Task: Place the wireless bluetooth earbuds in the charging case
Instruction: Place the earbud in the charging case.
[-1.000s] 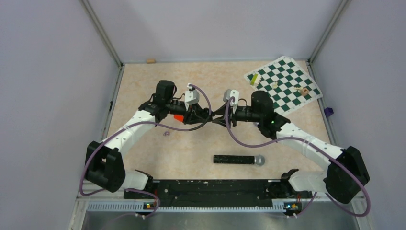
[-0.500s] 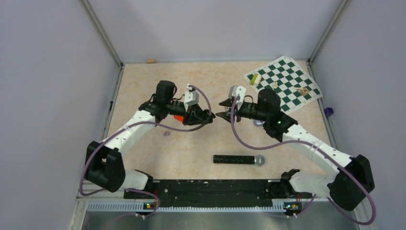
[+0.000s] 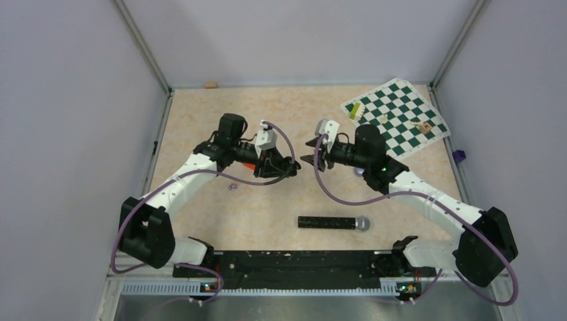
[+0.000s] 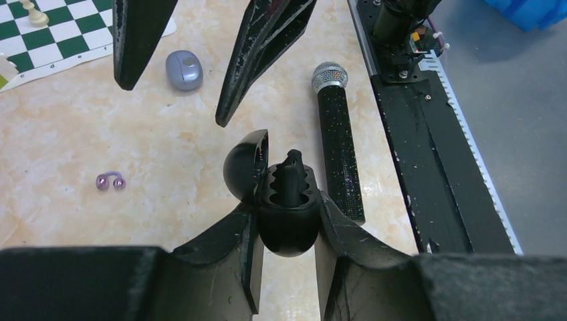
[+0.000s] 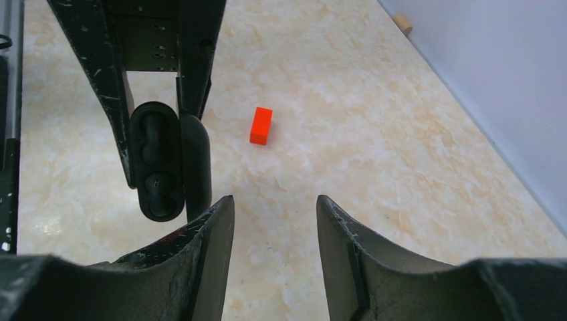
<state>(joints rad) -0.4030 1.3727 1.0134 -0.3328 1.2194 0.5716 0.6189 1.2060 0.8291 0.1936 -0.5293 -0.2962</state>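
1. One charging case (image 4: 287, 224) is sitting clamped between the left fingers (image 4: 231, 257), lifted off the surface (image 5: 348, 100) near its middle, with its lid (image 4: 246, 164) hanging open to one side.
2. One earbud (image 4: 292, 172) is standing up out of the case in the left wrist view. In the right wrist view both wells are showing dark rounded shapes, but whether each bud is fully seated I cannot tell.
3. Pressing on both flanks of the case, the left fingers are holding it narrowly, with its open face turned toward the other arm.
4. Just across from the case, the right fingers (image 5: 214, 247) are standing apart with nothing between them, and their tips are pointing at the case without touching it.
5. Lying on the surface beyond the case is a red block (image 5: 261, 125). A black microphone (image 4: 337, 154) is lying nearer the arm bases.
6. Also resting on the surface are a grey-blue computer mouse and a purple hair tie with two shiny beads, well apart from each other.
7. Occupying the far right corner is a green-and-white chessboard (image 3: 394, 117).
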